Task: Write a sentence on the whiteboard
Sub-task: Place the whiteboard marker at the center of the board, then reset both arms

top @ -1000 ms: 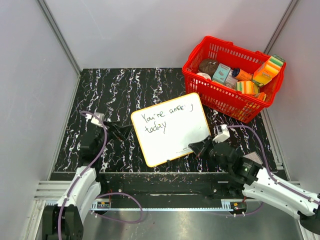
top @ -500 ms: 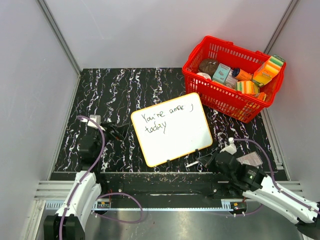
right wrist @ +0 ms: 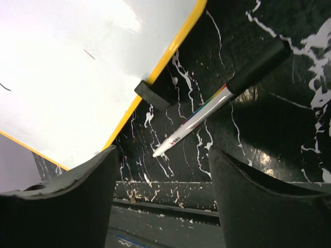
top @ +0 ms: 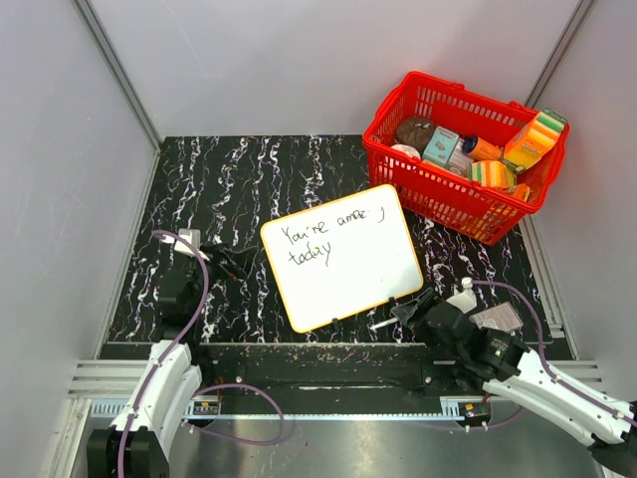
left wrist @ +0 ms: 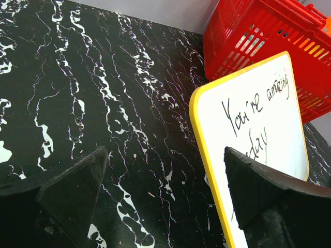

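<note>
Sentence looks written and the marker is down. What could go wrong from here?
The marker lies loose near the front edge of the table, just ahead of the open right gripper; a nudge might roll it off. The same gripper sits close to the whiteboard's rim, so a careless move could shift the board or smear the writing.

Can't read the tiny print on the marker from the right wrist. Lose the whiteboard past the edge at 10 o'clock there, and at 4 o'clock from the left wrist, second line half hidden behind a gripper finger. Only get a clipped corner of the red basket at 1 o'clock. Can't make out the labels inside it from overhead.
</note>
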